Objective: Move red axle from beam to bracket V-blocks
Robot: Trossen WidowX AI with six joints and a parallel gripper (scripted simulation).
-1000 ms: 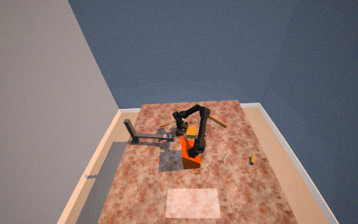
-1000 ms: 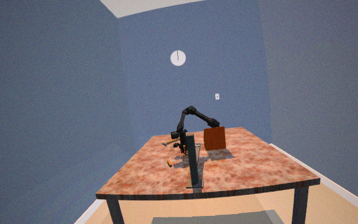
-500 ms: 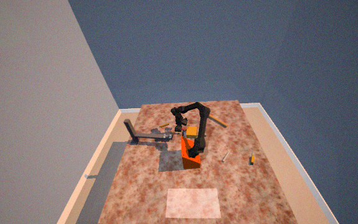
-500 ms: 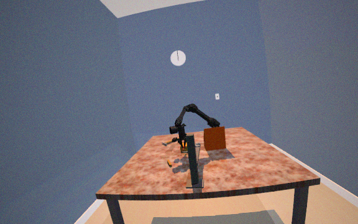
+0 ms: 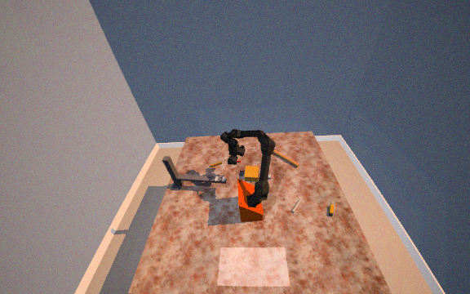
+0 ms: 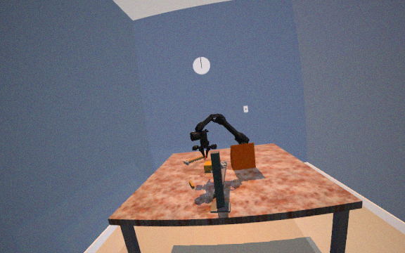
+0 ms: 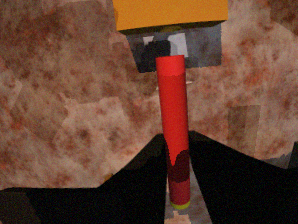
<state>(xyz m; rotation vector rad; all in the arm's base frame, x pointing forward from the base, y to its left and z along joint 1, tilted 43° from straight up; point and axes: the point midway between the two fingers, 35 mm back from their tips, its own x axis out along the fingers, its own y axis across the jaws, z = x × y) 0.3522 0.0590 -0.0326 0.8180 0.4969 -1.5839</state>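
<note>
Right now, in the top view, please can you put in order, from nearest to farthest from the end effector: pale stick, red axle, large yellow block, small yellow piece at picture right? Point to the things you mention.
1. Red axle [image 5: 238, 162] [image 6: 205, 157] [image 7: 173, 105]: held in the end effector [image 5: 232, 162] [image 6: 205, 157] [image 7: 176, 139].
2. Large yellow block [image 5: 251, 172] [image 6: 207, 166] [image 7: 172, 12]: just below and right.
3. Pale stick [image 5: 296, 206]: lower right.
4. Small yellow piece [image 5: 331, 210]: farther right.
</note>
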